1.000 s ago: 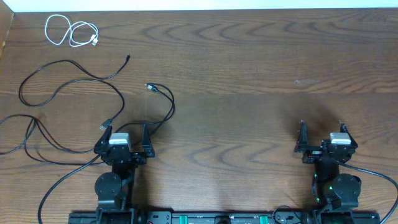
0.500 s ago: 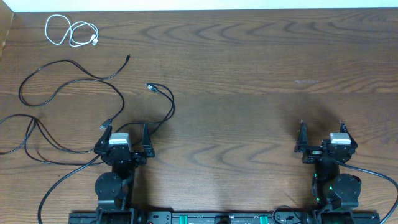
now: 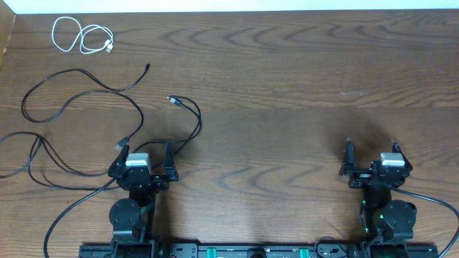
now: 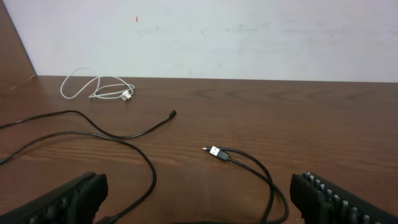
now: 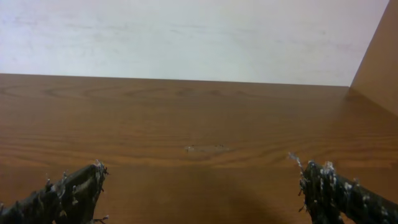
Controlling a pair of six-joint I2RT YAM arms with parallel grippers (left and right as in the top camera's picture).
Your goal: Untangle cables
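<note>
Dark, wood-grained table (image 3: 287, 86) fills the overhead view, and everything on it sits on the left side. Up in the far upper left corner lies the white cable (image 3: 80, 37), loosely coiled in a couple of loops, well apart from the rest. Below it the black cables (image 3: 72, 71) sprawl across the left third. One small plug (image 3: 147, 67) points up toward the top, its cord snaking left into a wide loop. A USB plug (image 3: 172, 100) lies nearer the middle, its cord curving down toward the bottom. At the left edge the black cords cross one another and run out of frame. On the right, just a pale scuff (image 3: 353, 94) on bare wood.
</note>
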